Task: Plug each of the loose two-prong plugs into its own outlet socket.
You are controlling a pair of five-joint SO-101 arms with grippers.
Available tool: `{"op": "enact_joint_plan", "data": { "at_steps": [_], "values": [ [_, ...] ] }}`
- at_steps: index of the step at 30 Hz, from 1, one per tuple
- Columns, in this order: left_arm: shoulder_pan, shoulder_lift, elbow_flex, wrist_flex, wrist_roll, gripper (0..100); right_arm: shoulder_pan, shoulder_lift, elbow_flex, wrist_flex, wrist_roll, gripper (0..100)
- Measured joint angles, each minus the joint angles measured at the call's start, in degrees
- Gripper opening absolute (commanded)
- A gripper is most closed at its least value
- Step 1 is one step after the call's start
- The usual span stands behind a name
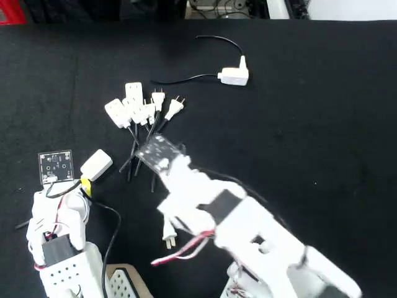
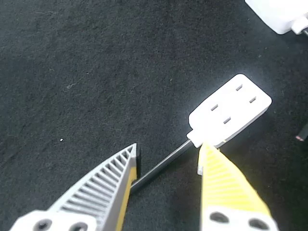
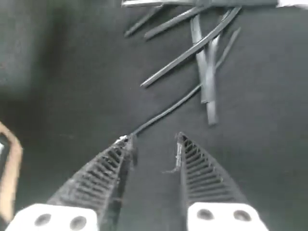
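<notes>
**At the table's left, an open gripper straddles a socket's cord**

At the near left of the black table [image 1: 322, 124], the left gripper [image 2: 168, 149] stands spread, one grey finger and one yellow. A black cord [image 2: 159, 168] runs between them without being pinched. The yellow fingertip sits right at the neck of a white outlet socket [image 2: 231, 113]. This socket is a flat, rounded block with two pairs of narrow slots on its upper face, and it lies flat just beyond the fingers.

Farther along, near the table's middle, a cluster of white sockets [image 1: 127, 105] lies bunched together, their dark cords trailing toward the arms. Just beside the cluster are two white two-prong plugs [image 1: 158, 98], prongs pointing away from the arms, the second [image 1: 175, 107] slightly nearer.

Nearer the robot, another loose plug [image 1: 167, 236] lies beside the right arm [image 1: 248, 230], white with its two prongs pointing back toward the base.

The right gripper [image 3: 154, 139] is released, its dark ribbed fingers apart and grasping nothing, over bare cloth. A thin cord reaches one fingertip, and a fan of black cords [image 3: 202, 48] lies just beyond.

Well apart, at the far right of the group, a boxy white connector [image 1: 234, 76] rests alone, its black cable [image 1: 186, 79] curling off leftward.
</notes>
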Motion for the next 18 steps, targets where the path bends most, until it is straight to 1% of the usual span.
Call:
{"op": "enact_joint_plan", "data": {
  "at_steps": [3,6,10,13,15,18],
  "values": [
    [0.0,0.0,0.0,0.0,0.0,21,-3.6,10.29,-4.13,0.18,-8.35,14.9],
    [0.0,0.0,0.0,0.0,0.0,21,-5.63,18.11,-6.77,0.18,-15.74,22.1],
    [0.0,0.0,0.0,0.0,0.0,21,-7.38,22.42,-7.38,0.7,-25.58,28.2],
    [0.0,0.0,0.0,0.0,0.0,21,-8.09,22.42,-7.38,2.29,-30.86,27.4],
    [0.0,0.0,0.0,0.0,0.0,21,-7.91,22.42,-7.38,2.99,-31.91,25.3],
    [0.0,0.0,0.0,0.0,-0.18,21,-8.44,22.42,-7.38,2.99,-32.7,19.1]
  ]
}}
